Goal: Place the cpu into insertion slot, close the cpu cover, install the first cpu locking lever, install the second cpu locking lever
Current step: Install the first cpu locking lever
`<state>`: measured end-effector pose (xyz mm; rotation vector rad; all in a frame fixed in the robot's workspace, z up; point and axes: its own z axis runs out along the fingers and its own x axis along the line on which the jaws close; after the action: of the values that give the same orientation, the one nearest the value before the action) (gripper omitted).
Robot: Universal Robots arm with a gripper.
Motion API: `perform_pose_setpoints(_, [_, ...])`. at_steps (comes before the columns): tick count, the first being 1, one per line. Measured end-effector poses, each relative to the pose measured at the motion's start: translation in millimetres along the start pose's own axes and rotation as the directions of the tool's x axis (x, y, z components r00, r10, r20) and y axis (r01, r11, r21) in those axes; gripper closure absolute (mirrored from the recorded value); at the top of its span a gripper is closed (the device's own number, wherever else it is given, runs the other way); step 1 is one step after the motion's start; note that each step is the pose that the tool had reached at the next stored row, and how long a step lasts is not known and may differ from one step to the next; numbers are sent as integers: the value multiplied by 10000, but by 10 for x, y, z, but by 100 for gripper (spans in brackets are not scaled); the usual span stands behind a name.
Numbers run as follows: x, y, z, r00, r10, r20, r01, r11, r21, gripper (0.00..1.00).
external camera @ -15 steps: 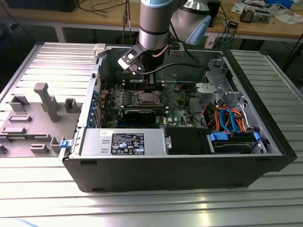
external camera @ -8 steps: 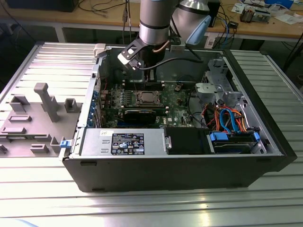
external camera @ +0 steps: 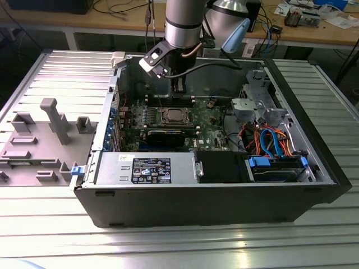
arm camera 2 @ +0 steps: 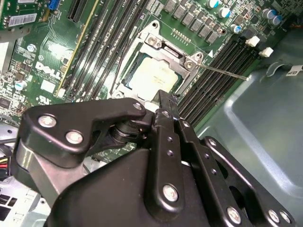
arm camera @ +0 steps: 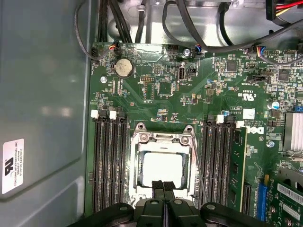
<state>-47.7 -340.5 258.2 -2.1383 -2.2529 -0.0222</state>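
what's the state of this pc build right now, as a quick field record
cpu: seated in the insertion slot, silver top showing
cpu cover: down, framing the cpu
lever: one thin rod angled out from the slot over the memory slots
gripper: fingers shut, holding nothing, over the slot's edge
setting: open computer case on a ribbed metal table

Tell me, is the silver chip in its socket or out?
In. The chip lies flat within its metal frame in both wrist views.
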Motion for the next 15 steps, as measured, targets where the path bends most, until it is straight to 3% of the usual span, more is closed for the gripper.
perform_pose_setpoints(6, [0, 0, -2, 9999, -109, 6, 109, 9999, 5, 89])
perform_pose_setpoints(10, [0, 0, -1, 9983, -575, 14, 575, 9983, 21, 89])
perform_pose_setpoints(11, [0, 0, -1, 9973, -729, 16, 729, 9973, 27, 89])
perform_pose_setpoints(13, [0, 0, -1, 9910, -1339, 22, 1339, 9910, 49, 89])
perform_pose_setpoints(15, [0, 0, -1, 9857, -1683, 25, 1683, 9857, 62, 89])
